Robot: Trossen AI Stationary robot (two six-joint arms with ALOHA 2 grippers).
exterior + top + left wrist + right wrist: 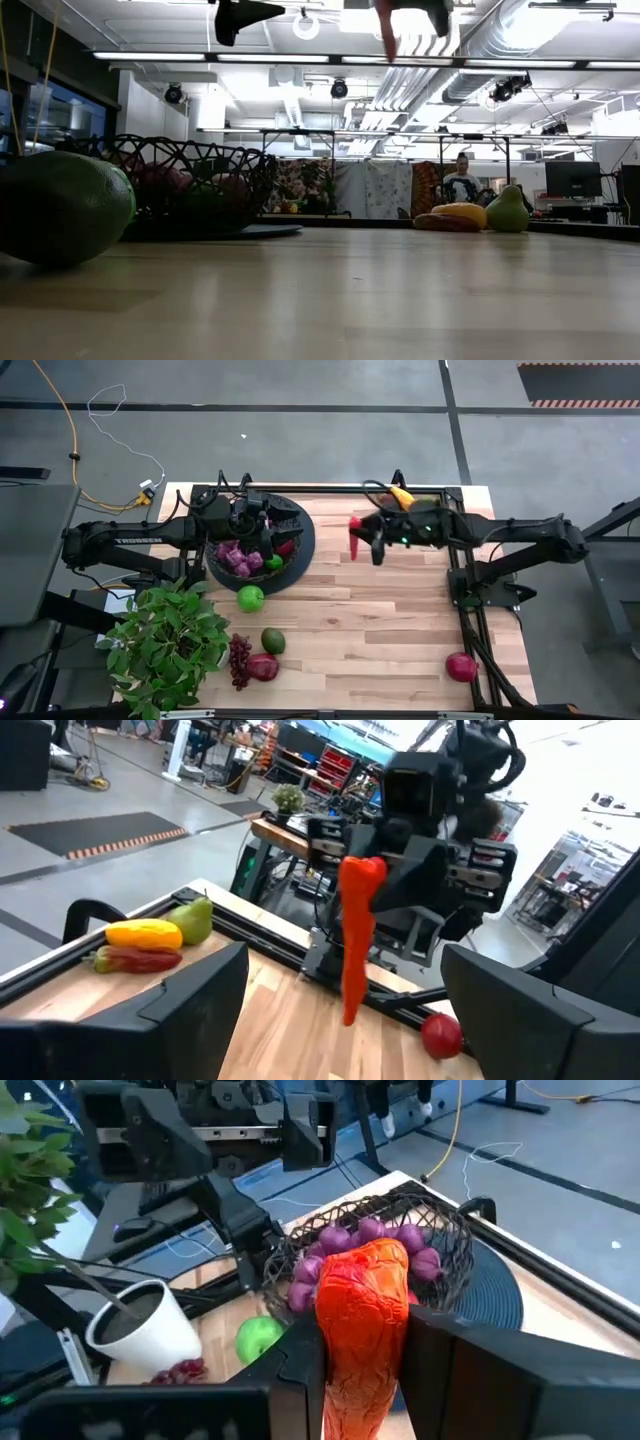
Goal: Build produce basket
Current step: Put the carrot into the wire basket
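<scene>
right now the basket (296,548) sits on a dark round mat (310,540) at the far left of the wooden table (380,620), already holding a purple grape bunch (240,559), a small green piece and something dark red. just outside the basket, on its near side, lies a green apple (250,598); further from it sit an avocado (273,641), a dark grape bunch (239,658) and a red pomegranate (263,667), beside the potted plant (170,640) in its white pot. well away from the basket, at the near right corner, a second pomegranate (461,666) lies alone. along the far edge, right of the basket, rest a yellow pepper (145,933), a green pear (194,919) and a red piece under the pepper. beyond the table: grey floor, a yellow cable (70,440), and in the low view a workshop with a person seated far back.

left gripper (262,530) hangs over the basket, jaws wide apart, nothing between them. right gripper (357,540) is up in the air just right of the basket, jaws clamped on the red chili (354,536), which dangles tip down.
</scene>
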